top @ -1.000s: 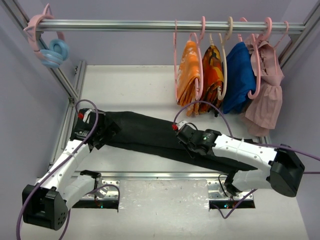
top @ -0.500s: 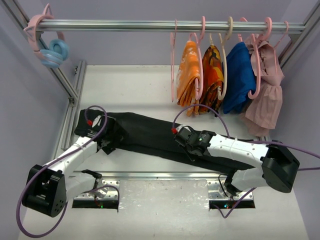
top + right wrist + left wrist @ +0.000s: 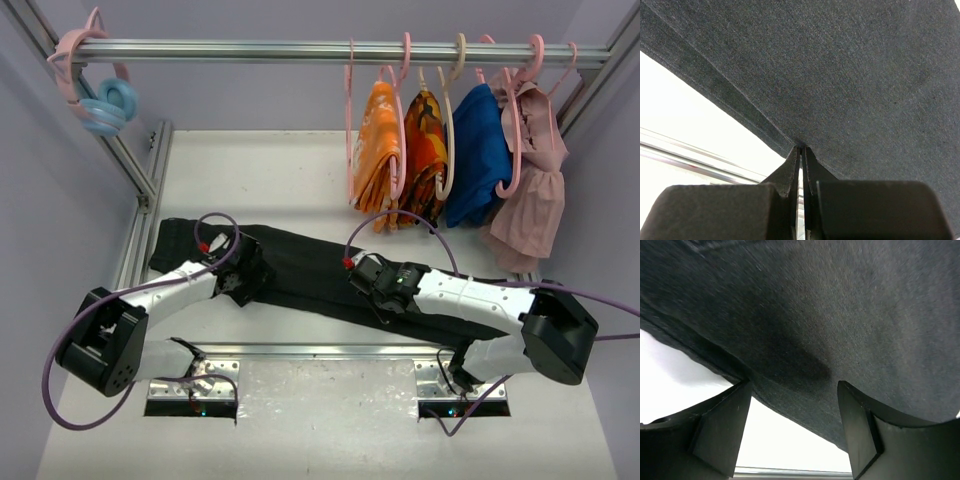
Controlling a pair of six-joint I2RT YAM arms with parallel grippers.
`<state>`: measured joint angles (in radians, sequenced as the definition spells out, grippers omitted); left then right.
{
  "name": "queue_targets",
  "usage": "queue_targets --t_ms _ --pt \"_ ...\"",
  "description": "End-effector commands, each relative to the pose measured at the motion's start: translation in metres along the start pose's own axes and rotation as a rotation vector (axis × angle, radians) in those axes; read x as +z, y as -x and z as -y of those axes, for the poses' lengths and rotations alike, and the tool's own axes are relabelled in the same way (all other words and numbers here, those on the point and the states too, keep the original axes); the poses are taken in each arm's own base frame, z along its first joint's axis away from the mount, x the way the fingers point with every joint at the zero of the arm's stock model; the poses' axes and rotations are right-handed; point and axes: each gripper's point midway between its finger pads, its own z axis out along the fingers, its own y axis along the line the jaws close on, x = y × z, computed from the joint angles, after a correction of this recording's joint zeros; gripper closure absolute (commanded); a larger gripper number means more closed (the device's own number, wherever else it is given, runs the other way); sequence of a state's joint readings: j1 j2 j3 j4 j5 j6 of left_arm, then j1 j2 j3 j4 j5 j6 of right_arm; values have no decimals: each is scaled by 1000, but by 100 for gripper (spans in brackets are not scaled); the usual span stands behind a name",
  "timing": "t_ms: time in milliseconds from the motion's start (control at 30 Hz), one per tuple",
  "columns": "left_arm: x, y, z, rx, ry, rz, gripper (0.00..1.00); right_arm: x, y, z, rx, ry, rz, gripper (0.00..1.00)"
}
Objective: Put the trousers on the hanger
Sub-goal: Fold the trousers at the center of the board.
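From overhead I see the white table (image 3: 300,170) with the rail (image 3: 250,50) across its far side. The trousers (image 3: 300,265) lie flat on the table in front of both arm bases, well below the rail. They form one long, plain black band with the legs lying together. The long axis runs from the far left, near the frame post, down to the near right, where it passes under the right arm. I cannot tell which end is the waist.

The hanger (image 3: 349,120), thin and pale pink, hangs empty from the rail just left of the orange cloths (image 3: 378,150), well apart from the trousers.

Only the overhead view shows that layout. The wrist cameras show the grips instead, which the arms hide from above.

The left gripper (image 3: 250,275) sits over the left part of the band. Its own camera shows the left gripper (image 3: 794,385) with its jaws standing apart, the near hem of the trousers (image 3: 840,315) crossing the gap between them, and the cloth not pinched.

The right gripper (image 3: 362,275) sits at mid-length. Up close, the right gripper (image 3: 801,147) has its jaws pressed together, nipping the hem of the trousers (image 3: 840,75), whose fine dark weave fills that frame.
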<state>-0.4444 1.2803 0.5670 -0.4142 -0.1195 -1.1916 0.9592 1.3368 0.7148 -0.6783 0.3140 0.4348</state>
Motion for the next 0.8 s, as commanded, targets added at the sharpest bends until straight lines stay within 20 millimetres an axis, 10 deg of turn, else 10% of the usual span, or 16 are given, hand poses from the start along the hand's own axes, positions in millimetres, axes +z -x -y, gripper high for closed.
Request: queue_targets --t_ms 0,367,500,767 --pt "-4 11 32 -32 -70 41 38 -4 2 -3 19 13 26 100" --pt "5 16 23 -34 -10 73 69 -8 2 -4 21 21 43 100" --pt "5 14 24 -19 -15 60 97 -9 2 -4 23 23 47 100" --pt "-31 42 40 24 -59 176 100 -16 1 4 31 -2 67 100"
